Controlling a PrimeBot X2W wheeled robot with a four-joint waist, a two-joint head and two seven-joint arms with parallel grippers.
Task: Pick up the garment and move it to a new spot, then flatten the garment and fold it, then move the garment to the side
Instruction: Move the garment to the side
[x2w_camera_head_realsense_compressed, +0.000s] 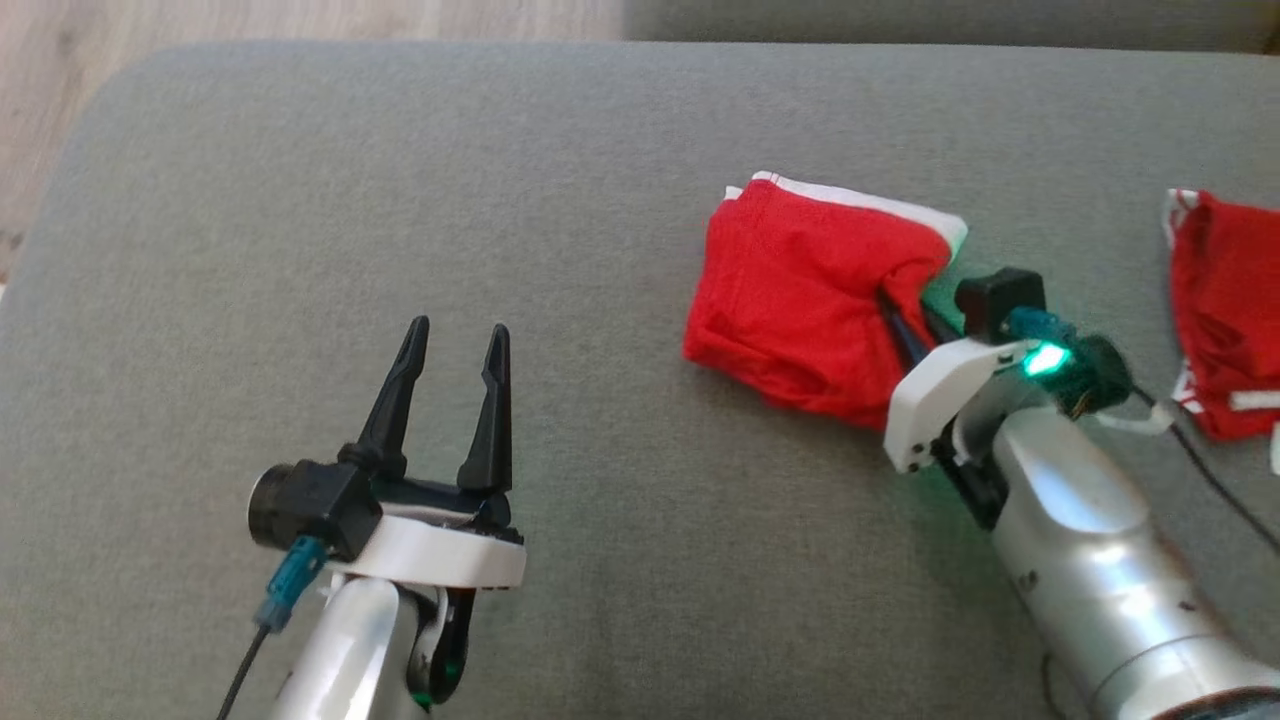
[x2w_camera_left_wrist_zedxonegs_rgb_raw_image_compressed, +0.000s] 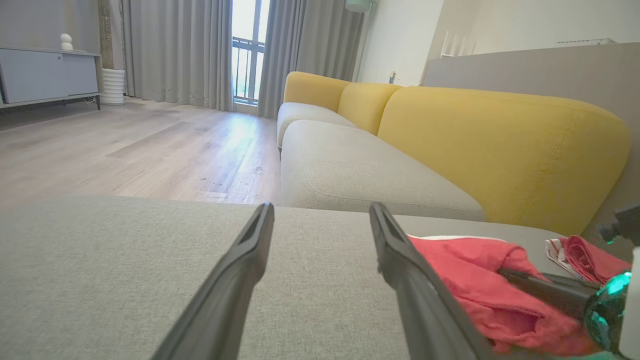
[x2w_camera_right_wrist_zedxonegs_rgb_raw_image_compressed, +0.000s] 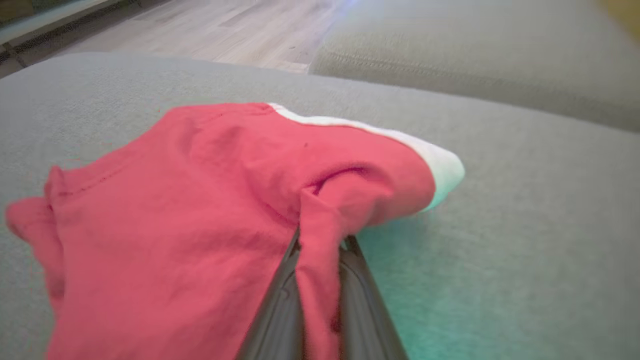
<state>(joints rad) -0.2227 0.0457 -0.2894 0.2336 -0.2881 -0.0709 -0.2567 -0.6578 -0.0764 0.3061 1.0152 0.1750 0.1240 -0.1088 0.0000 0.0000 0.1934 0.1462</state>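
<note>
Cloth of this kind is looking light, soft and limp; the garment is probably going to sag and trail from a single pinch rather than hold any shape, and there is nothing fragile or slippery about it. The white band along its twelve o'clock edge is reading as a firmer seam, so a hem or corner there is offering the surest hold for spreading it flat.

The garment is lying bunched on the grey cushion, at about two o'clock from the middle of the head view; a second red cloth is lying well apart at its three o'clock. The right tool is reaching in from the garment's five o'clock and is clamping together on a raised ridge of red fabric near that corner; whether it is gripping one layer or several I cannot tell, since the fold is hiding the tips. The left tool is hovering with its fingers standing apart and holding nothing, well apart at the garment's eight o'clock.
</note>
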